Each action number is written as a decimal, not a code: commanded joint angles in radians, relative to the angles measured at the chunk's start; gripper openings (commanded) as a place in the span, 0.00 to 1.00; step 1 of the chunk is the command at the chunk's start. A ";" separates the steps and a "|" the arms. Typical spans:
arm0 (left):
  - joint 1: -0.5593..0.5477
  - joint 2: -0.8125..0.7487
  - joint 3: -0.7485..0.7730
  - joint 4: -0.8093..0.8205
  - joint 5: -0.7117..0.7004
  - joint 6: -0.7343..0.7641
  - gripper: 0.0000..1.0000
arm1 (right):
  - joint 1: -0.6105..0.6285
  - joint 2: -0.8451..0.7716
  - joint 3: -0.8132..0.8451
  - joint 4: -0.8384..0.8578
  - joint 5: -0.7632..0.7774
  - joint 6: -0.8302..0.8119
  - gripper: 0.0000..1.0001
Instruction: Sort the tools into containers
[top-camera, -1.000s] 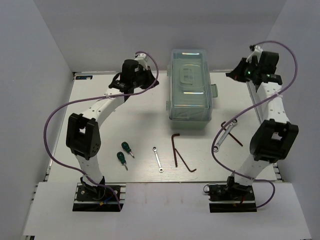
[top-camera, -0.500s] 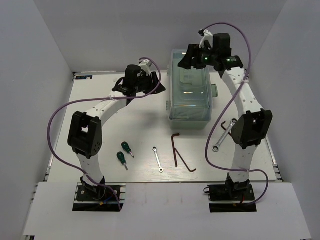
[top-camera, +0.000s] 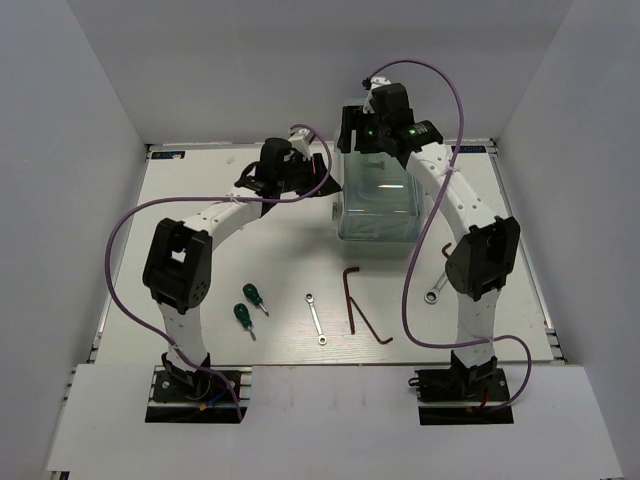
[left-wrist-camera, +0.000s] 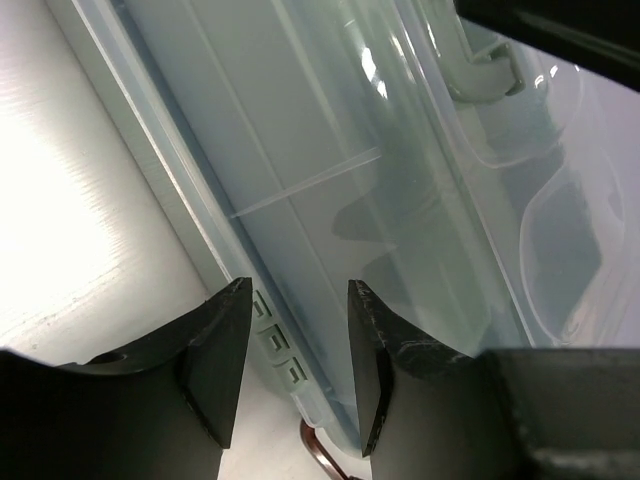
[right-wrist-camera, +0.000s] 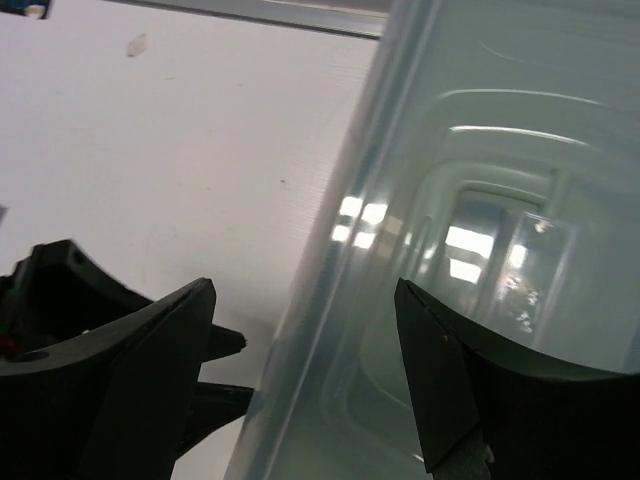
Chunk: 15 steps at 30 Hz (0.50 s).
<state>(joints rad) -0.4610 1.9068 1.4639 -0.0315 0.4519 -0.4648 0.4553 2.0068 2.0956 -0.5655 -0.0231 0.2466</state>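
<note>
Nothing's sorted yet as far as anyone can see. On the bench (top-camera: 290, 260) the pale green toolbox (top-camera: 376, 228) sits toward the far side with its see-through lid apparently still down, so getting it open looks like the current job. Both arms are crowded around it. The left hand (left-wrist-camera: 297, 300) is at the toolbox's left wall with its fingers spread apart over the rim and holding nothing. The right hand (right-wrist-camera: 303, 300) hovers over the toolbox's far-left corner, fingers spread wide and also empty, with the lid edge showing between them. All seven tools are lying loose on the bench on the near side of the toolbox. The longer wrench (top-camera: 436, 291) is off the toolbox's near-right corner, half hidden behind the right arm. Two of the hex keys (top-camera: 350, 292) (top-camera: 372, 328) lie touching just near of the toolbox's front wall. The small wrench (top-camera: 316, 318) is a bit left of those, and the two green-handled screwdrivers (top-camera: 252, 293) (top-camera: 241, 315) sit side by side furthest out, near-left of the toolbox. So that's lid first, then seven pick-and-drops left, basically the whole job.
</note>
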 joint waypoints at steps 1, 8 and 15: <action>-0.007 -0.012 -0.014 0.033 0.030 -0.003 0.53 | 0.005 0.004 -0.006 -0.016 0.185 0.046 0.78; -0.007 -0.022 -0.024 0.042 0.030 -0.003 0.53 | 0.006 0.021 -0.019 -0.028 0.215 0.097 0.76; -0.007 -0.031 -0.024 0.051 0.039 -0.012 0.53 | -0.006 0.056 -0.038 -0.060 0.096 0.169 0.76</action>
<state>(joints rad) -0.4610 1.9072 1.4460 -0.0143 0.4580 -0.4694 0.4549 2.0388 2.0769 -0.6075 0.1299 0.3603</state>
